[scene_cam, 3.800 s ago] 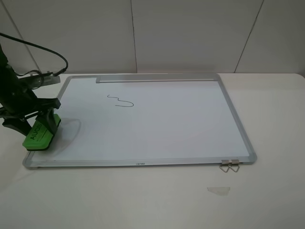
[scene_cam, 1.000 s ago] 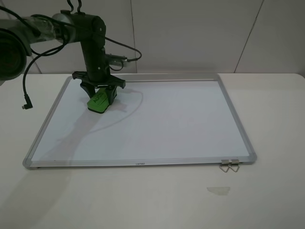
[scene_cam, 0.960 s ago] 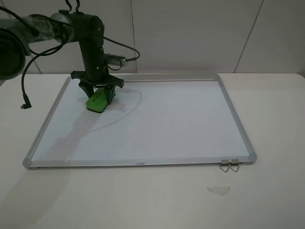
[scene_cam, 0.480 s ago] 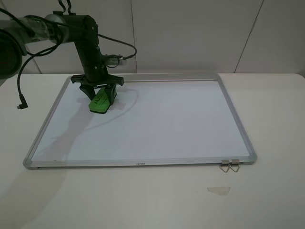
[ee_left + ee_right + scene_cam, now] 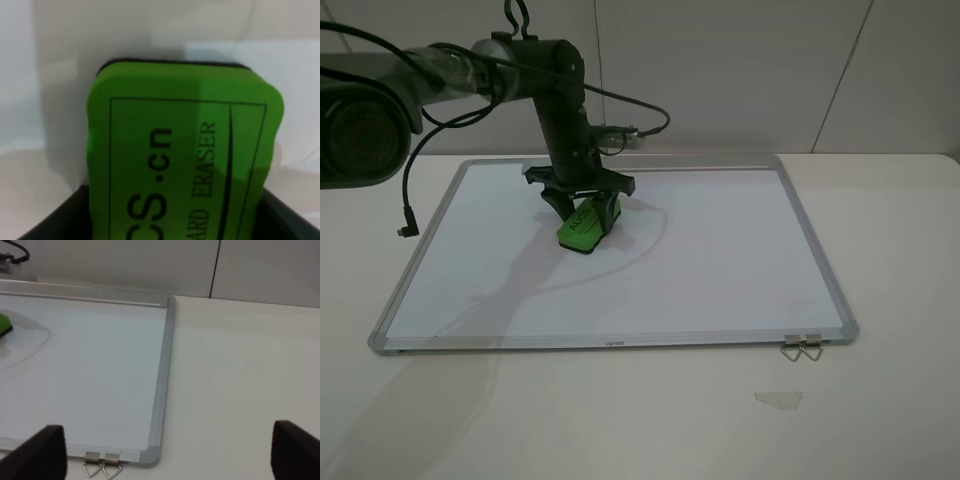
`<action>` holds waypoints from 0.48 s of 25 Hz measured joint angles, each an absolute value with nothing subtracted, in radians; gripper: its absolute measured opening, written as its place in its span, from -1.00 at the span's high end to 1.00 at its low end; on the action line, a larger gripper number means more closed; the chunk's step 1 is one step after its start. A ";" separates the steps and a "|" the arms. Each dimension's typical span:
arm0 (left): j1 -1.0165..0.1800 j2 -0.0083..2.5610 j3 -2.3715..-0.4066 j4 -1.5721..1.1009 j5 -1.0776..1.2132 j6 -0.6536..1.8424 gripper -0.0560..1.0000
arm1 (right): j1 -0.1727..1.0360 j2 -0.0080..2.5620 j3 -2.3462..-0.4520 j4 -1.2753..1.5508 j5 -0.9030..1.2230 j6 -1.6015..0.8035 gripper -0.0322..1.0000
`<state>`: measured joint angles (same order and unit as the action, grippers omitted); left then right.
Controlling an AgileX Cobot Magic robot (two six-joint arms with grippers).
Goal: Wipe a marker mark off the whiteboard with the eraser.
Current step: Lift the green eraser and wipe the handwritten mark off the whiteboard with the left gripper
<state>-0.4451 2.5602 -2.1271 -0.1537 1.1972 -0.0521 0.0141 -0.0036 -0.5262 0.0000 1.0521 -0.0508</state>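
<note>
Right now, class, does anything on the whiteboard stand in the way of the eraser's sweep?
Nothing visible does. The left gripper holds the eraser on the whiteboard, whose surface around it looks bare.

We have carried the small bright green rectangular eraser (image 5: pixel 586 225) in our left gripper (image 5: pixel 582 208) from the left edge of the large white metal-framed whiteboard (image 5: pixel 720 260) to its upper middle, where the thin dark marker squiggle no longer shows.
</note>
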 joint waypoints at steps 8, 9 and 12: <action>-0.415 2.560 -2.127 -0.159 1.197 -0.049 -0.24 | 0.014 -0.004 -0.526 0.000 1.052 -0.051 -0.64; -0.398 2.560 -2.127 -0.151 1.197 -0.054 -0.24 | 0.014 -0.004 -0.526 0.000 1.052 -0.051 -0.64; -0.331 2.560 -2.127 -0.138 1.197 -0.075 -0.24 | 0.014 -0.004 -0.526 0.000 1.052 -0.051 -0.64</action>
